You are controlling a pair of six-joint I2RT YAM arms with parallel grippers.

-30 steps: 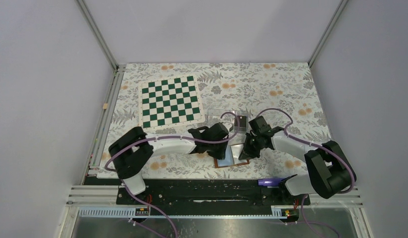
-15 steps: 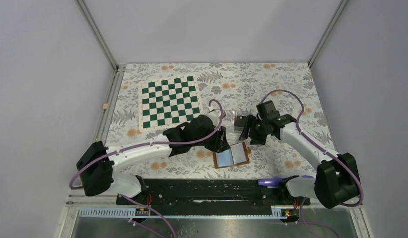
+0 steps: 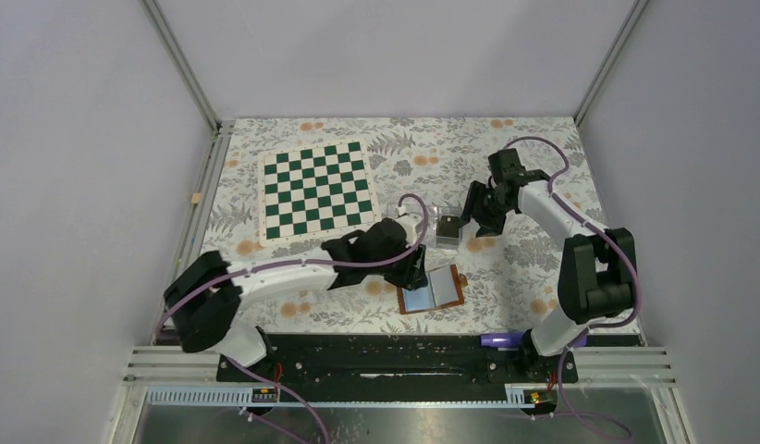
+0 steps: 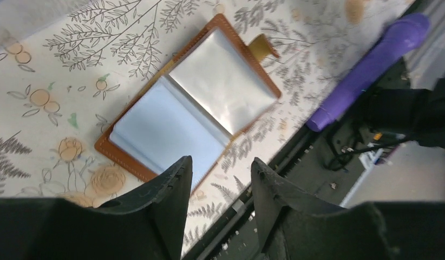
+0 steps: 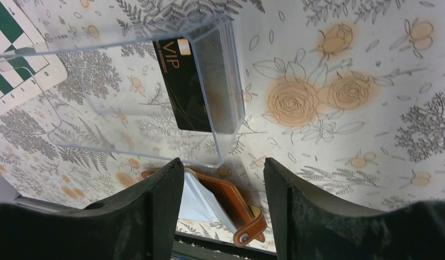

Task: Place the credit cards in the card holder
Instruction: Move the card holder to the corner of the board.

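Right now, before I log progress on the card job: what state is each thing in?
card holder: lying open flat, sleeves look empty.
credit cards: stacked inside the clear box, at one end.
clear box: holds only the cards.
left tool: open, empty, near the holder.
right tool: open, empty, near the box.

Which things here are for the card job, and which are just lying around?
For the job: black cards, brown card holder, clear box holding the cards.
Just lying around: chessboard, purple stick.
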